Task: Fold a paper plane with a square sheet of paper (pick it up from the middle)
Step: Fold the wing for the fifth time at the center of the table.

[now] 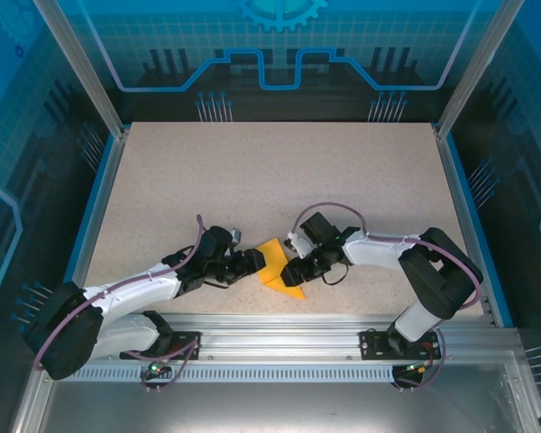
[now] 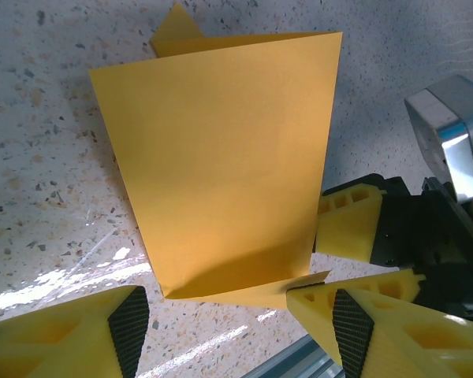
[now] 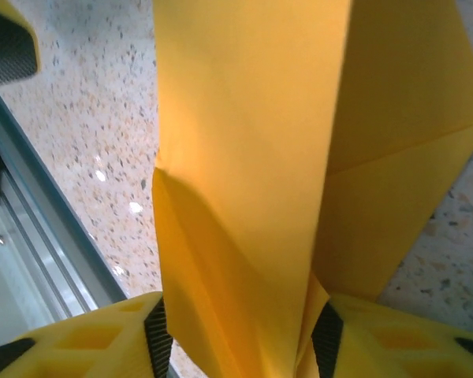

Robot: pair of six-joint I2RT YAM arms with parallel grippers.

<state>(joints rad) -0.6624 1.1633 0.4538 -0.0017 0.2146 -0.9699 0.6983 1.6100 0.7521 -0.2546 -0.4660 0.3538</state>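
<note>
Step in hand: an early fold. The thin orange-yellow sheet of paper [image 1: 275, 264] is folded along more than one crease, and a pointed corner of the lower layer shows past its edge. I judge that it has no dart shape yet.
Sheet's place: on the speckled beige worktop [image 1: 279, 171], near the front rail, between the two claws.
Left claw [image 2: 236, 319]: open. Its yellow fingers are spread wide on either side of the sheet's near edge and are not closed on it. A small lifted corner lies just beside one finger.
Right claw [image 3: 238, 339]: the jaws stand part way apart with the folded paper running up between the pads. I cannot tell whether they pinch it.
Arm pose: both arms reach low and inward from the front rail, with the claws facing each other across the sheet.
Next move calls for: probably pressing the creases flat, then one claw pinning a side while the other turns a corner to the centre line. The thin paper may slip or buckle.
</note>
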